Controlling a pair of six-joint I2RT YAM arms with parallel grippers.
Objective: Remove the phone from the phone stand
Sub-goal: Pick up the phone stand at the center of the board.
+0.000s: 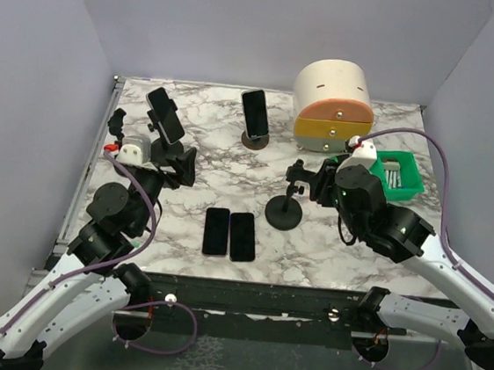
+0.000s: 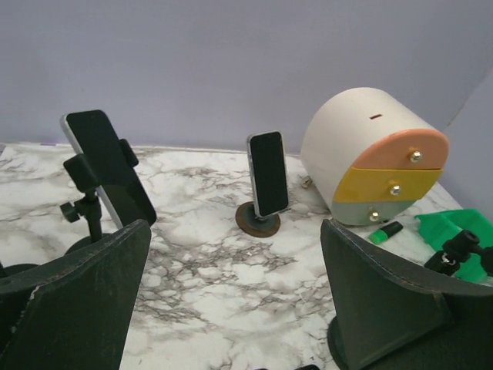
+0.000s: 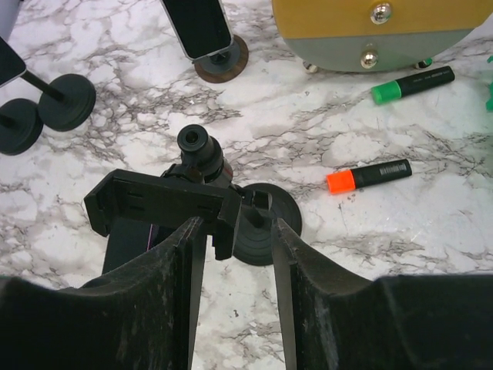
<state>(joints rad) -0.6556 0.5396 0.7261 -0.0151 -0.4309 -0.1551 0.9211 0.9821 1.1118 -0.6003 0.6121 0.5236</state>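
A black phone (image 1: 166, 115) sits tilted in a clamp stand at the back left, also seen in the left wrist view (image 2: 108, 166). My left gripper (image 1: 183, 162) hangs open just right of that stand, its jaws (image 2: 235, 308) wide apart over bare marble. A second phone (image 1: 255, 113) leans on a small round stand (image 2: 258, 220). In the middle stands an empty phone stand (image 1: 285, 208). My right gripper (image 3: 237, 231) has its jaws half closed about the right end of that stand's clamp (image 3: 154, 202); contact cannot be told.
Two phones (image 1: 216, 231) (image 1: 242, 236) lie flat near the front edge. A round drawer unit (image 1: 333, 106) stands at the back right, with a green basket (image 1: 398, 176) beside it. A green marker (image 3: 412, 83) and an orange marker (image 3: 370, 176) lie on the marble table (image 1: 203, 180).
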